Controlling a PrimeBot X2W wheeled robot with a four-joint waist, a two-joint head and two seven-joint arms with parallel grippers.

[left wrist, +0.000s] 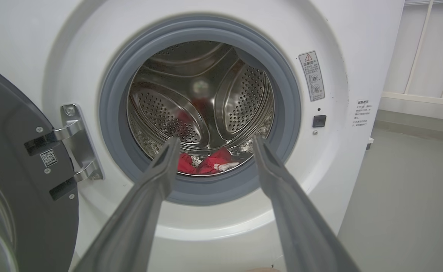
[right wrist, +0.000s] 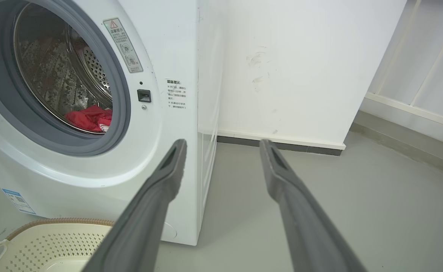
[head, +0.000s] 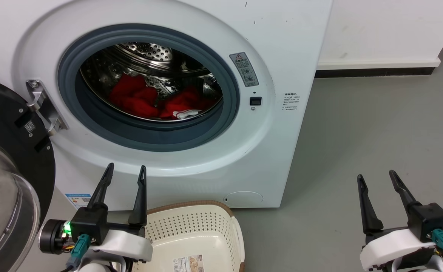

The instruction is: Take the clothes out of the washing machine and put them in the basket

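The white washing machine (head: 191,158) stands with its black-framed door (head: 13,151) swung open to the left. Red clothes (head: 145,100) lie at the bottom of its steel drum, one with a white striped edge; they also show low in the drum as clothes (left wrist: 210,164) and clothes (right wrist: 89,118). The cream basket (head: 191,223) sits on the floor in front of the machine, nothing in it but a paper label. My left gripper (head: 126,170) is open, just above the basket's left rim, pointing at the porthole. My right gripper (head: 376,175) is open over the floor to the machine's right.
Grey floor (head: 376,132) stretches to the right of the machine, bounded by a white wall with a dark skirting strip (head: 376,71). The open door's glass bowl (head: 2,211) bulges out at the far left, close to my left arm.
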